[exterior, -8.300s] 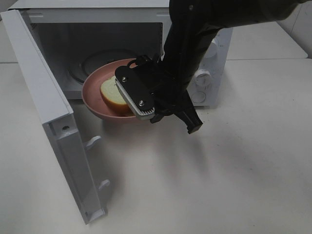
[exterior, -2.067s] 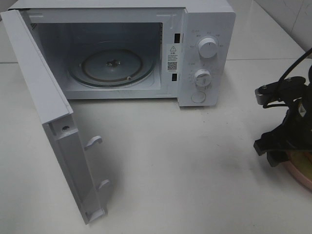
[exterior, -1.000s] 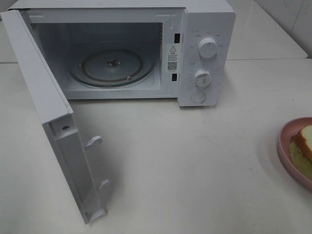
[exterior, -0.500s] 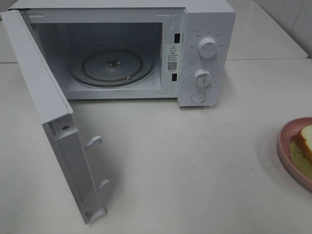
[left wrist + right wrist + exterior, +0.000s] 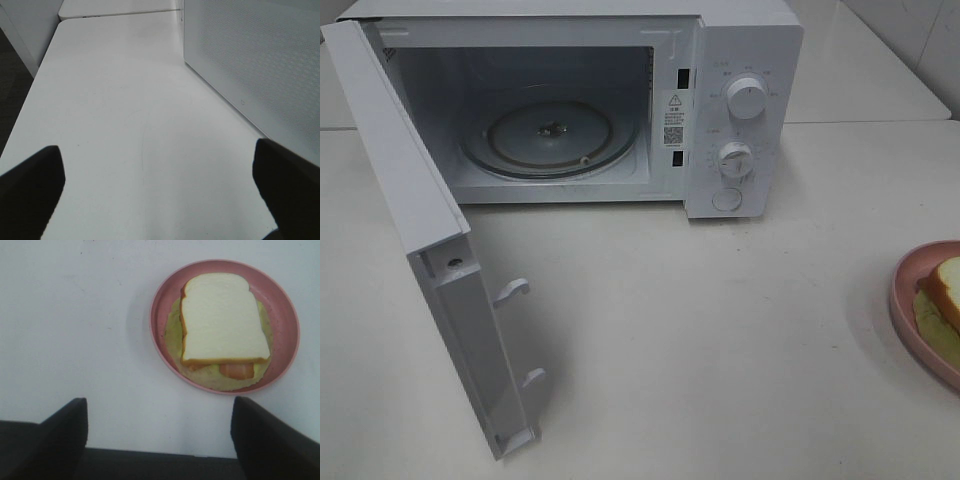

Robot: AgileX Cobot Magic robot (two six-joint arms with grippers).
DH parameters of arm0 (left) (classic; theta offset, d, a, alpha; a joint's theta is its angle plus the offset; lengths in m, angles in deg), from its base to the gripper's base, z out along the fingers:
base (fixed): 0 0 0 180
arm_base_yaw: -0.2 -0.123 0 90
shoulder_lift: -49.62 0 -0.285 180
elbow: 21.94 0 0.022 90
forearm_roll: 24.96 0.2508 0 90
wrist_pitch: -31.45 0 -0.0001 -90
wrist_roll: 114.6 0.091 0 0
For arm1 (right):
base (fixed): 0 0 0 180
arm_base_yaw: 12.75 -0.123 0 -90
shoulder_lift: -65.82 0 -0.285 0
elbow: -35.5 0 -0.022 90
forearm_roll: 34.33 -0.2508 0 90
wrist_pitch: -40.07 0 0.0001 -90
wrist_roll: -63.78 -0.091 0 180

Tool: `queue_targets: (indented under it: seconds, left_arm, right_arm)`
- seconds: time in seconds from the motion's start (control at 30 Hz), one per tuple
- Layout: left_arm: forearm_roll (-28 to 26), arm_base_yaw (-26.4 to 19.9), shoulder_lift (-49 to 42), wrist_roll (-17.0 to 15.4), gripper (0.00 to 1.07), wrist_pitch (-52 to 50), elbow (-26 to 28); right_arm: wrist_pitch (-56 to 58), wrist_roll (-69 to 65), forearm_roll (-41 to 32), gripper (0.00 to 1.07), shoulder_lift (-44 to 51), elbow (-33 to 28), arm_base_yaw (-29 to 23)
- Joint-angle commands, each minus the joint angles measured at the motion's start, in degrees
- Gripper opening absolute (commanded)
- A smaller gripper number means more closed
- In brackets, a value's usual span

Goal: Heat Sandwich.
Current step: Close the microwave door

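The sandwich (image 5: 948,290) lies on a round pink plate (image 5: 904,300) at the table's right edge, partly cut off by the exterior view. In the right wrist view the sandwich (image 5: 222,320) shows white bread, a tan crust and a yellow-green layer on the pink plate (image 5: 157,315). My right gripper (image 5: 158,405) stands open above the table, apart from the plate, holding nothing. My left gripper (image 5: 155,155) is open over bare table beside the microwave's wall (image 5: 260,60). Neither gripper shows in the exterior view.
The white microwave (image 5: 750,60) stands at the back with its door (image 5: 410,190) swung wide to the left. Its glass turntable (image 5: 550,135) has nothing on it. White table (image 5: 700,330) stretches between the microwave and the plate.
The plate with the sandwich went from the microwave's mouth to the table's right edge. The right arm let go and left the exterior view. Nothing has moved in the last second.
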Motion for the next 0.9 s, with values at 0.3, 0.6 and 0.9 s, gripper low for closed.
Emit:
queue_targets:
  seconds: [0.3,0.6,0.9]
  left_arm:
    - [0.11,0.34,-0.92,-0.06,0.98,-0.40,-0.17]
    - [0.11,0.34,-0.92,-0.06,0.98,-0.40,-0.17]
    - [0.17,0.34,-0.92,-0.06,0.98,-0.40,-0.17]
  right_arm:
    - [-3.90,1.20,-0.63,0.76,8.65,-2.18,5.16]
    - [-3.90,1.83,-1.03,0.76,16.39,-2.18,7.45]
    - [-3.90,1.83,-0.97,0.76,19.19,-2.18,7.45]
